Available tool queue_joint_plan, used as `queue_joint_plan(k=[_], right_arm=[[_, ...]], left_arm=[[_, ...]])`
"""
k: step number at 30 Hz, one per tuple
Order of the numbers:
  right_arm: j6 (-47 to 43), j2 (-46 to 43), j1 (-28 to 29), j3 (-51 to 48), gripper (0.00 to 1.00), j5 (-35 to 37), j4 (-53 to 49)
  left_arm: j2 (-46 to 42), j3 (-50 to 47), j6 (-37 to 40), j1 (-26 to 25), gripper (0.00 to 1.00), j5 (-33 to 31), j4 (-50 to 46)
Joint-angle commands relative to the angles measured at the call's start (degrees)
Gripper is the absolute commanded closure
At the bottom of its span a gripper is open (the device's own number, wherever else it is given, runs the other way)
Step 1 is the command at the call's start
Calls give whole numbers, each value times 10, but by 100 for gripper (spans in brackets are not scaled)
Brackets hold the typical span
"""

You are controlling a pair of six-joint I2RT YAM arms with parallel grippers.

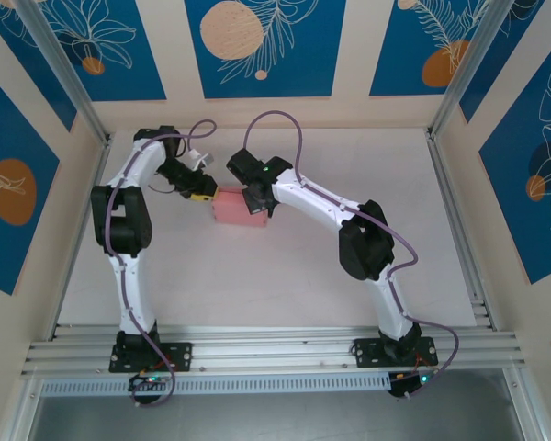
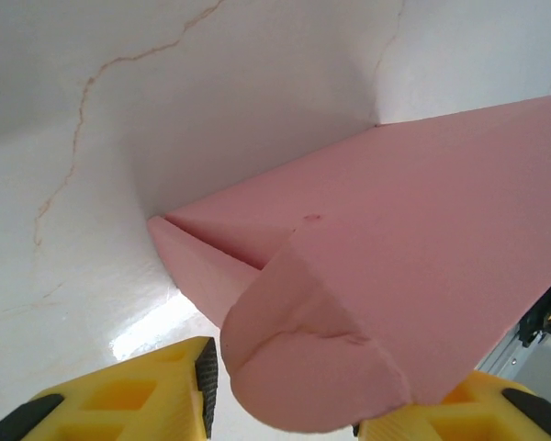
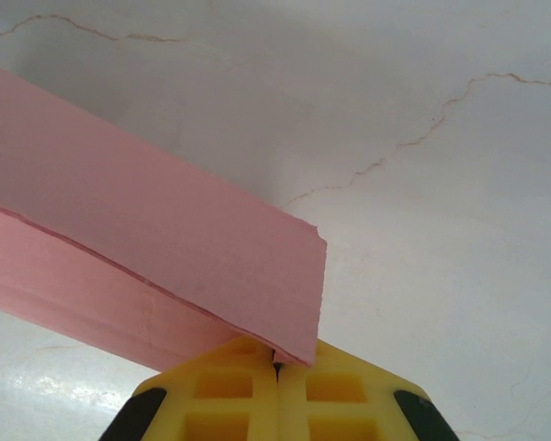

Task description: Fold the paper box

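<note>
Right claw [image 3: 275,363] pinches the paper box [image 3: 165,248] edge.

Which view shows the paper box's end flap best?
Left wrist: the paper box shows its rounded end flap and open corner close up. Top external shows the whole box, but small. Right wrist shows one long side.

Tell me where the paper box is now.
In the top view the paper box lies toward the table's far side, between the left gripper at its left end and the right gripper.
</note>
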Motion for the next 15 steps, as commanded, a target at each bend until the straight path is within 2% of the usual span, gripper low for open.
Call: queue_joint_plan(k=[1, 3, 12, 15], right_arm=[[-6, 18, 9, 2, 95, -46, 4], [-6, 19, 9, 2, 95, -46, 5], [-8, 19, 10, 2, 95, -47, 5], [-8, 20, 10, 2, 95, -48, 6]], left_arm=[[-27, -10, 13, -15, 61, -12, 11], [-29, -13, 12, -15, 66, -13, 20], [-61, -22, 10, -17, 66, -73, 55], [-69, -26, 11, -19, 76, -95, 60]])
